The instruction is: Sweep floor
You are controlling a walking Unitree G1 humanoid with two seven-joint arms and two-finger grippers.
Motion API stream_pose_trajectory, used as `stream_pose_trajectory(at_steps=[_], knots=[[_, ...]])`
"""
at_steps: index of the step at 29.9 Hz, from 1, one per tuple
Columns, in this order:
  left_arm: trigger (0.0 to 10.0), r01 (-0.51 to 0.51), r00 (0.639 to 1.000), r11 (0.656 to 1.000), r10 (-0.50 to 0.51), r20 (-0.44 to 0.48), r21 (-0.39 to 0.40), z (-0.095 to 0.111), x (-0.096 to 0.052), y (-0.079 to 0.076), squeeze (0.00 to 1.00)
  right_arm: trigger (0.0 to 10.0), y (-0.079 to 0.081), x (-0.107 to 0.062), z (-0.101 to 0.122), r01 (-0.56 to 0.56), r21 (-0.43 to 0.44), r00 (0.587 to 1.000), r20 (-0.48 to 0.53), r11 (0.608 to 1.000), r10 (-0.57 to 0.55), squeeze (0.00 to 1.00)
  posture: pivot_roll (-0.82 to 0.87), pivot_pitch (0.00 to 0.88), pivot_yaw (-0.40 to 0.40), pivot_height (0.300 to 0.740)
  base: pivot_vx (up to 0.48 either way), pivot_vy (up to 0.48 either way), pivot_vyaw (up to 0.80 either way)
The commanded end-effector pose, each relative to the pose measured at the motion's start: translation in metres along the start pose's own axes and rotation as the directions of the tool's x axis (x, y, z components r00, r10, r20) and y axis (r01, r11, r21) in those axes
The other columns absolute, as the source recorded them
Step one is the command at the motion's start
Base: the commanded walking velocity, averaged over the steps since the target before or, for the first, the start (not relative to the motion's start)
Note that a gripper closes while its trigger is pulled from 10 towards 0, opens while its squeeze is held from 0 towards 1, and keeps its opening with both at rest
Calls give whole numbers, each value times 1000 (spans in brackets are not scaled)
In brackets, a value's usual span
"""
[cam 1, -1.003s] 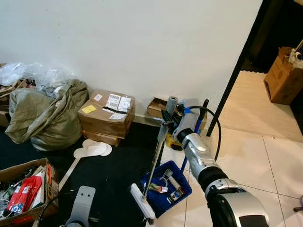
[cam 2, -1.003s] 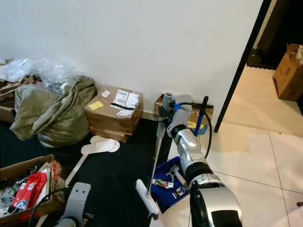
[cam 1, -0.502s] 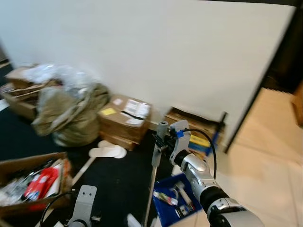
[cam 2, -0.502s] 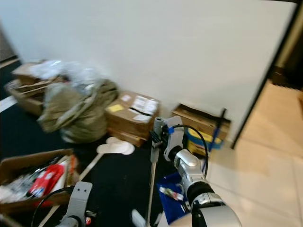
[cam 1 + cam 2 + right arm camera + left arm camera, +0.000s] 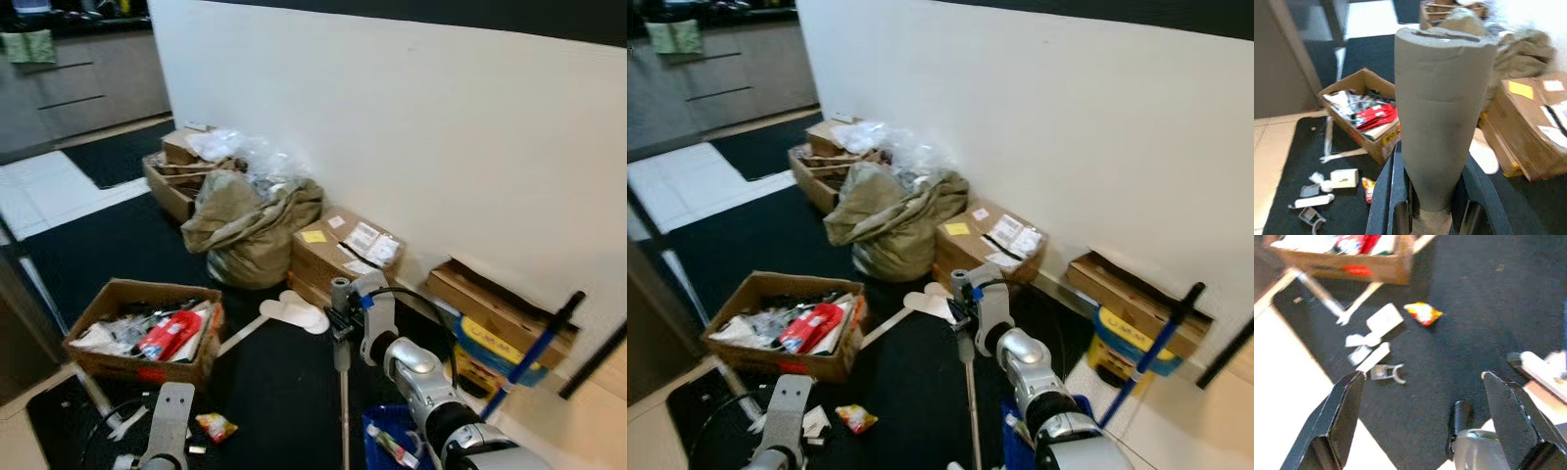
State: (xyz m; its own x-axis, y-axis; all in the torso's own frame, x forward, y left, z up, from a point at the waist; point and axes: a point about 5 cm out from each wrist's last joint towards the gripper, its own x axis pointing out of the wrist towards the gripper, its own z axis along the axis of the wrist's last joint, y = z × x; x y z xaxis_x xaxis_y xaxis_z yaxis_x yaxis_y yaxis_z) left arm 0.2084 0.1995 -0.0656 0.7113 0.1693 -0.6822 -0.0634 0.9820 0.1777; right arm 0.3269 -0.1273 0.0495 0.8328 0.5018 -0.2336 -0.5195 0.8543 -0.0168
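The right gripper (image 5: 340, 315) is closed around the grey foam handle of the broom (image 5: 341, 294), which stands upright on the black mat (image 5: 127, 245) in front of the taped box (image 5: 345, 255). The broom head is cut off below. The left gripper (image 5: 1425, 416) hangs wide open over the mat, above a snack wrapper (image 5: 1422, 313) and small white scraps (image 5: 1371, 340), too blurred to identify, near the open box (image 5: 147, 328).

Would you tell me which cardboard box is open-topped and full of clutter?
The open box alone on the dark mat, holding red packaging; the others sit against the wall.
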Motion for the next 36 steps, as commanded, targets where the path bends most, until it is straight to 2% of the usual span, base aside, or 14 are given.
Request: stream_pose_trajectory(at_steps=[1, 9, 36], knots=[[10000, 3, 1000, 1000, -3, -16, -1, -3, -1, -2, 0, 10000, 3, 2, 2, -9, 1, 1000, 5, 1000, 9, 0, -45, 11, -54, 740, 0, 0, 756], [10000, -2, 998, 1000, 2, -58, 4, -15, -4, 3, 0, 10000, 5, 2, 4, -6, 18, 999, 50, 1000, 6, 0, -52, 11, -25, 740, 0, 0, 716], [10000, 37, 997, 999, -35, -73, 29, -18, -5, -2, 0, 10000, 17, 7, 7, -35, -13, 997, 70, 999, 36, 0, -55, 18, -4, 740, 0, 0, 693]])
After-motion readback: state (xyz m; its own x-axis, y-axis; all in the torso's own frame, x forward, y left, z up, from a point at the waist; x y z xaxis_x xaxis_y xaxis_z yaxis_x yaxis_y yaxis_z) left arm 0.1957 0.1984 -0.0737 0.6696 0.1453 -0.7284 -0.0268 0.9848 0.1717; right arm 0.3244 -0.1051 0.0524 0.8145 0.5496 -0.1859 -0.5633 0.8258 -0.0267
